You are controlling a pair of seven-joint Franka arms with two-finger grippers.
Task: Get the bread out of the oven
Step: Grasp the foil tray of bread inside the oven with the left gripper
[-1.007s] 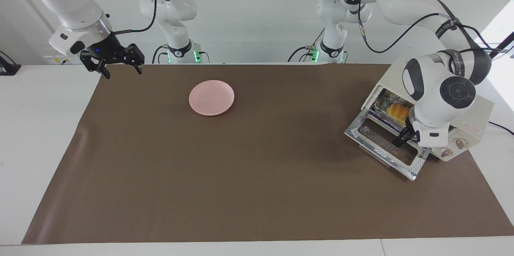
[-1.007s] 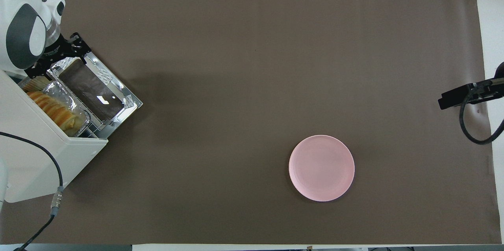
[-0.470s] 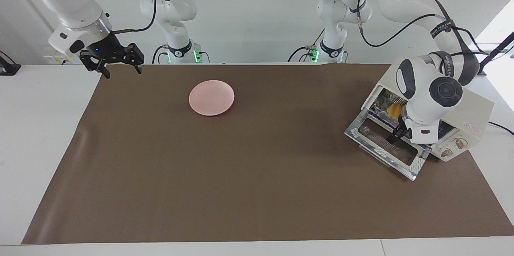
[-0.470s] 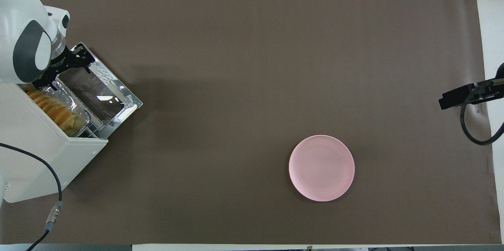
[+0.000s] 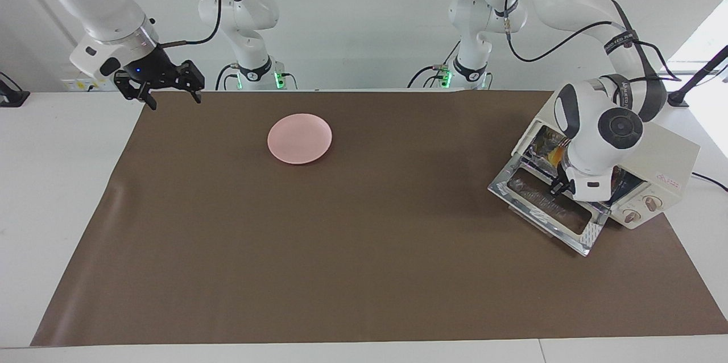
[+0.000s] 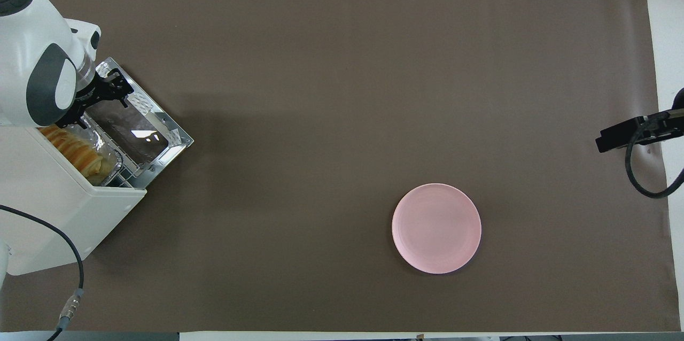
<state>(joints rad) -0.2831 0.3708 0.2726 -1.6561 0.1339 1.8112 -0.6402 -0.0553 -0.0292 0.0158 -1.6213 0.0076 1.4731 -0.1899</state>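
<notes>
The cream-white oven (image 5: 674, 155) stands at the left arm's end of the table, also in the overhead view (image 6: 53, 207). Its glass door (image 5: 546, 206) lies dropped open (image 6: 136, 127). The golden-orange bread (image 6: 75, 149) lies inside on a crinkled foil tray (image 6: 104, 140); in the facing view only a sliver of the bread (image 5: 559, 153) shows past the left arm. My left gripper (image 5: 555, 186) hangs low over the open door at the oven's mouth (image 6: 96, 101), empty. My right gripper (image 5: 173, 100) is open and waits over the mat's edge at the right arm's end (image 6: 628, 133).
A pink plate (image 5: 300, 138) sits on the brown mat toward the right arm's end, near the robots (image 6: 436, 228). The oven's black cable (image 6: 69, 255) trails off toward the left arm's end of the table. Two round knobs (image 5: 640, 209) face the table's middle.
My left gripper has slid along the oven's mouth over the open door, covering more of the bread in the facing view. The right arm has barely moved.
</notes>
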